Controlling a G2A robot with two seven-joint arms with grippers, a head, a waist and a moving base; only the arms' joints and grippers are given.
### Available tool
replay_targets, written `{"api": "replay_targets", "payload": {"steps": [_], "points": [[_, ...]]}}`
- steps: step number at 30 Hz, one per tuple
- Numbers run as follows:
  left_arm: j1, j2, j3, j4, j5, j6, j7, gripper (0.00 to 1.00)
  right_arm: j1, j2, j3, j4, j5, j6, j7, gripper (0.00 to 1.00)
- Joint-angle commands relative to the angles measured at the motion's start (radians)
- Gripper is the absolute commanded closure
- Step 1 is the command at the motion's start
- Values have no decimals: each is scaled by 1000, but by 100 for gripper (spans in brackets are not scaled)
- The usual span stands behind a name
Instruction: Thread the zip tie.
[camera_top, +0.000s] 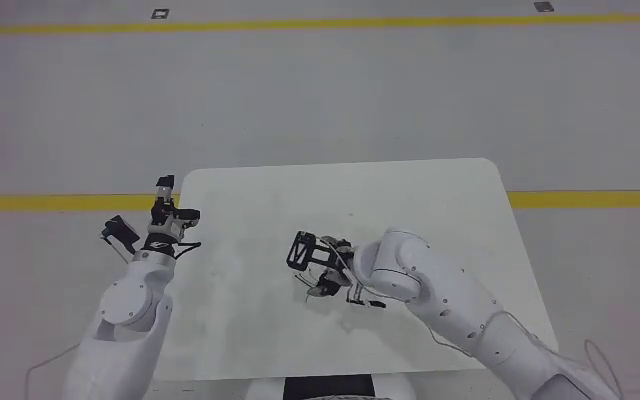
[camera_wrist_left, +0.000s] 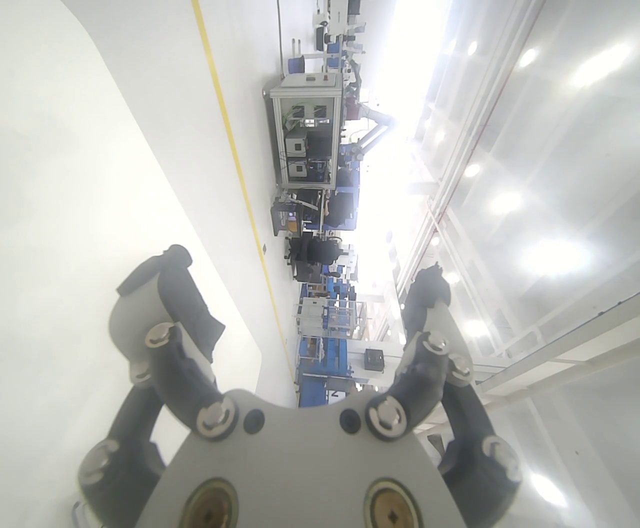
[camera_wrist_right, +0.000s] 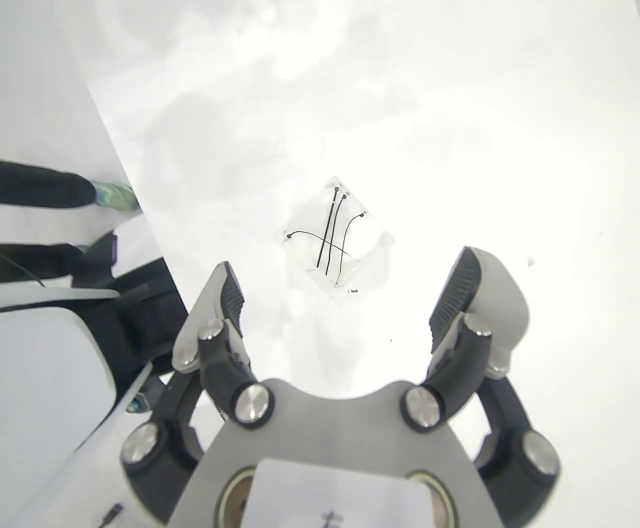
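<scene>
Both pairs of jaws stand spread with nothing in them.

In the top view, my left gripper (camera_top: 165, 200) sits at the left edge of the white table (camera_top: 430, 200), left of centre in the frame. My right gripper (camera_top: 312, 266) hangs over the table's middle, just below the frame's centre.

The left wrist view shows my left gripper (camera_wrist_left: 300, 270) open and pointing out past the table edge (camera_wrist_left: 150, 165) towards a yellow floor line (camera_wrist_left: 235, 150) and the workshop beyond, so it is well apart from the work.

In the right wrist view, my right gripper (camera_wrist_right: 345, 275) is open above the black zip ties (camera_wrist_right: 330, 235), which lie crossed on a clear plastic sheet (camera_wrist_right: 375, 250) on the table. Two ties are straight and two curved.

My guess is the step in hand is picking up one tie. I would come down on a strap clear of the crossing, perhaps on a curved outer one, so the pads close on one tie and not the heap. The thin sheet may lift with it, so I should grip lightly and rise slowly. My left gripper must then come across to take the head for threading.

A white label (camera_wrist_right: 330, 495) sits on my right wrist plate, but its mark is too small to read.
</scene>
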Motion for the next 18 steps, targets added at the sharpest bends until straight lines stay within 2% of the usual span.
{"api": "replay_targets", "payload": {"steps": [1, 7, 9, 18], "points": [[0, 0, 0, 0, 0, 0, 0, 0, 91, -4, -91, 24, 27, 0, 18, 0], [0, 0, 0, 0, 0, 0, 0, 0, 310, -27, -317, 134, 109, 0, 7, 0], [0, 0, 0, 0, 0, 0, 0, 0, 367, -38, -396, 171, 100, 0, 26, 0], [0, 0, 0, 0, 0, 0, 0, 0, 376, -40, -406, 181, 94, 0, 33, 0]]}}
